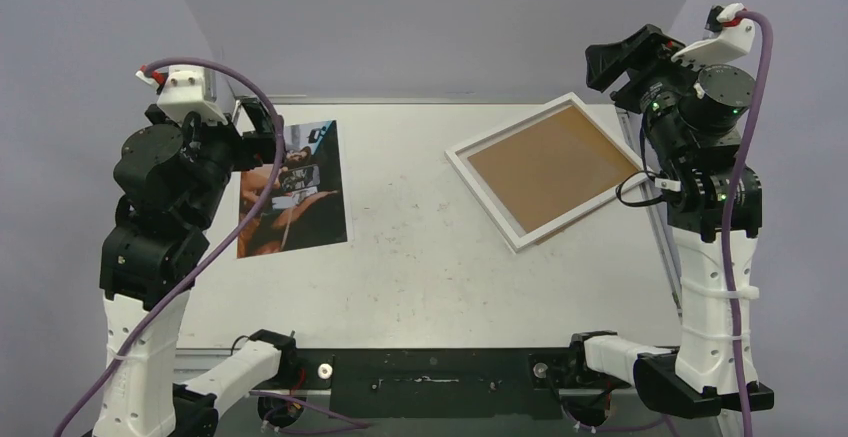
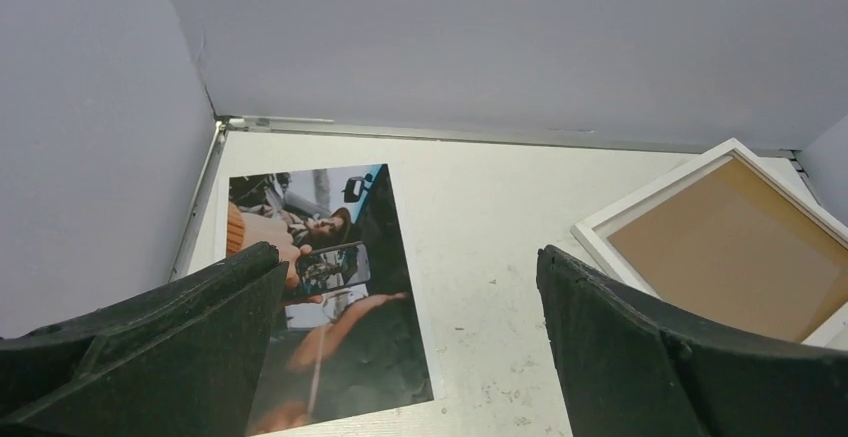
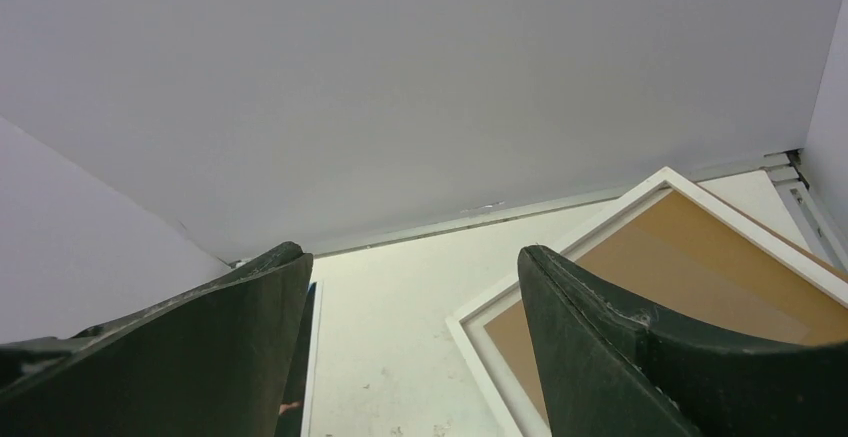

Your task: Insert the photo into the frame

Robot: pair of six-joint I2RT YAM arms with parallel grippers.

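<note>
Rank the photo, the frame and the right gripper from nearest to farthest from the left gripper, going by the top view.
1. The photo, on the left, right beside the left gripper.
2. The frame, right of centre, towards the far side.
3. The right gripper, at the far right corner, beyond the frame.

Scuffed white table (image 1: pixel 430 257), plain grey walls (image 1: pixel 430 17) behind, brown backing panel (image 1: pixel 545 167) inside the frame.
</note>
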